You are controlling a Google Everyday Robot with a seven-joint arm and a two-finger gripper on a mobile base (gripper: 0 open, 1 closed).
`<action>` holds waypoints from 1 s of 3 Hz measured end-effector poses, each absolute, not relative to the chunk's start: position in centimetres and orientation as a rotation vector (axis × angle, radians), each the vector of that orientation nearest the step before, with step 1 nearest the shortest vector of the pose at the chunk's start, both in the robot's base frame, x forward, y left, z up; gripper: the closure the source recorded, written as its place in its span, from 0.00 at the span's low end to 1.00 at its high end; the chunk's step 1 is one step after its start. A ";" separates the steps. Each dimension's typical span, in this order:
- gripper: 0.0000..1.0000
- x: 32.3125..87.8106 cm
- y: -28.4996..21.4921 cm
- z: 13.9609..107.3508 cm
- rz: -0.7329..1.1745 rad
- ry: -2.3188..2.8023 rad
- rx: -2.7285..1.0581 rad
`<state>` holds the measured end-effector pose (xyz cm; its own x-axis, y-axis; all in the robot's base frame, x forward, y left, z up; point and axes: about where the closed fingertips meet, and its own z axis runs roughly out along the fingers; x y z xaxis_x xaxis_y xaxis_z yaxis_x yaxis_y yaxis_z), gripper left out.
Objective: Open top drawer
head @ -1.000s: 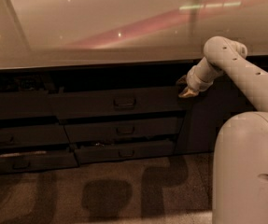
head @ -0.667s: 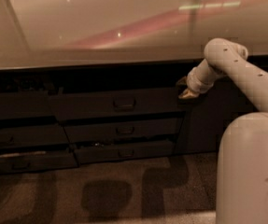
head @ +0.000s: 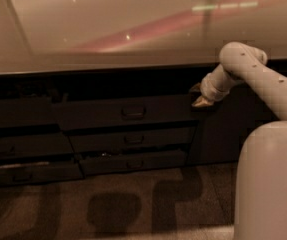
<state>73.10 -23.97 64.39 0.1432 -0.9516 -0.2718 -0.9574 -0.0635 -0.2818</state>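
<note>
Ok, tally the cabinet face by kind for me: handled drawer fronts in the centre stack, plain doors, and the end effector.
Handled drawer fronts, centre stack: 3, the top drawer, middle front, bottom front
Handle-less cabinet door: 1
Robot end effector: 1, at the top drawer's right end
Total: 5

Light was dim amber | pink glare streaked far countertop (head: 108,29) | shadows lay on near floor (head: 43,204) | gripper (head: 199,95) sat shaded at top drawer (head: 93,115) right end
</note>
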 end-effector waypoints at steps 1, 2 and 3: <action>1.00 72.4 -24.0 64.4 0.020 1.827 -2.042; 1.00 72.4 -24.0 64.4 0.020 1.827 -2.042; 1.00 72.4 -23.9 64.6 0.020 1.827 -2.042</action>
<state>72.38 -23.86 64.60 0.1458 -0.9514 -0.2711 -0.9571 -0.0663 -0.2820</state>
